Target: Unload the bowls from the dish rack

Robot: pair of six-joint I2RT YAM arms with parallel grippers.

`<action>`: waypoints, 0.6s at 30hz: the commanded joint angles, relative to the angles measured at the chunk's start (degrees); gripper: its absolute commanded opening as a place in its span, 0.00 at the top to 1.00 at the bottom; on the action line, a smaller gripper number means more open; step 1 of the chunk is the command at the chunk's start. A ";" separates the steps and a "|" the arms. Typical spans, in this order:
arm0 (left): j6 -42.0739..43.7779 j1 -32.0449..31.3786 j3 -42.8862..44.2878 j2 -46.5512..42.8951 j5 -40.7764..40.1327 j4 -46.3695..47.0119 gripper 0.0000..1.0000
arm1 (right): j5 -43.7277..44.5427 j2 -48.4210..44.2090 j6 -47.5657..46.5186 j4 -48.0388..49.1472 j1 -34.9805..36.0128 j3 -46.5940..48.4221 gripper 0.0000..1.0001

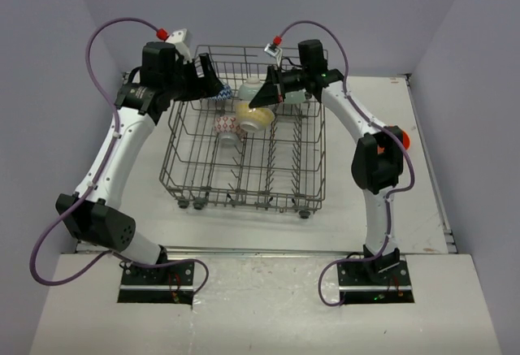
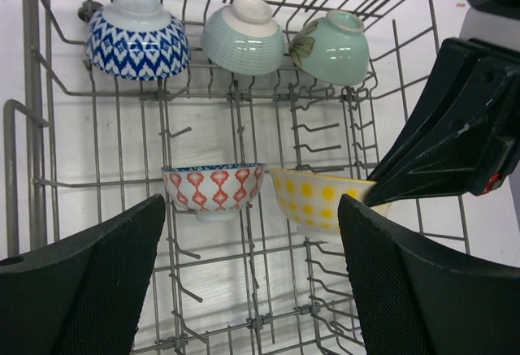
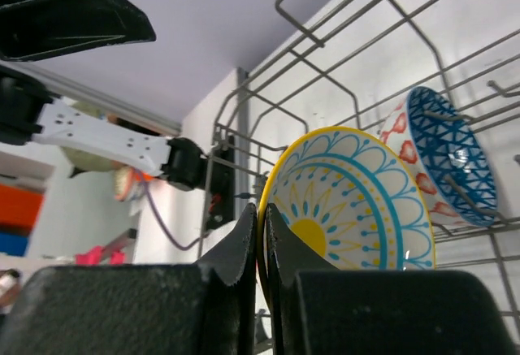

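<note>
Well, over grey-walled white table [image 1: 345, 225], right claw [image 3: 262, 217] pinches yellow bowl [image 3: 357, 209], left claw [image 2: 252, 207] gapes.

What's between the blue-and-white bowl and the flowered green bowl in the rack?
A ribbed pale mint bowl sits between the blue-and-white bowl and the flowered green bowl, seen in the left wrist view.

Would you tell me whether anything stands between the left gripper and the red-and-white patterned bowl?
Nothing visible blocks it: the left gripper hangs open with the red-and-white bowl straight ahead, only rack tines around it. The right gripper, shut on the yellow-dotted bowl beside it, crowds the right side.
</note>
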 commanded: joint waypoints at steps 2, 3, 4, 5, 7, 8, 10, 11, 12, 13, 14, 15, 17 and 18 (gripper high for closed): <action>-1.61 0.18 -0.03 1.06 5.24 -1.16 0.14 | 9.42 -1.61 -19.05 -28.06 0.76 7.77 1.00; -2.05 0.26 -0.03 1.42 5.87 -1.33 0.14 | 9.87 -2.40 -18.80 -27.21 0.76 6.39 1.00; -2.48 0.26 0.58 2.38 6.92 -1.94 0.14 | 10.66 -3.36 -19.06 -27.12 0.76 5.15 1.00; -3.36 0.35 0.94 2.91 7.62 -2.12 0.15 | 13.37 -4.24 -19.24 -27.20 0.85 4.10 1.00; -4.59 0.53 3.38 5.18 8.24 -4.05 0.16 | 17.59 -6.88 -21.60 -29.74 1.81 2.16 1.00; -5.99 0.79 4.53 6.24 9.90 -4.84 0.18 | 20.14 -8.11 -21.87 -30.36 2.34 0.07 1.00; -8.02 1.84 8.31 10.01 15.06 -7.30 0.19 | 28.48 -12.32 -22.49 -29.93 3.91 -2.23 1.00; -10.20 2.28 9.28 11.25 17.71 -7.66 0.24 | 31.73 -13.55 -22.58 -29.84 4.53 -3.63 1.00; -11.18 2.46 9.99 12.39 20.00 -7.84 0.25 | 35.42 -14.52 -22.84 -30.71 4.98 -3.82 1.00; -12.50 2.46 11.04 13.80 23.07 -7.84 0.25 | 37.89 -15.84 -23.54 -31.42 6.20 -3.56 1.00; -13.20 2.46 11.22 14.16 24.06 -7.84 0.25 | 40.70 -16.72 -23.63 -31.68 7.08 -3.91 1.00; -13.91 2.46 10.61 13.90 24.85 -6.62 0.24 | 44.47 -17.51 -23.81 -31.60 7.79 -4.08 1.00; -16.18 2.72 9.65 12.85 26.08 -5.30 0.24 | 48.27 -19.36 -23.81 -31.95 9.72 -4.09 1.00; -16.98 2.90 8.60 12.58 26.79 -4.16 0.24 | 49.42 -19.72 -23.90 -32.39 10.25 -3.65 1.00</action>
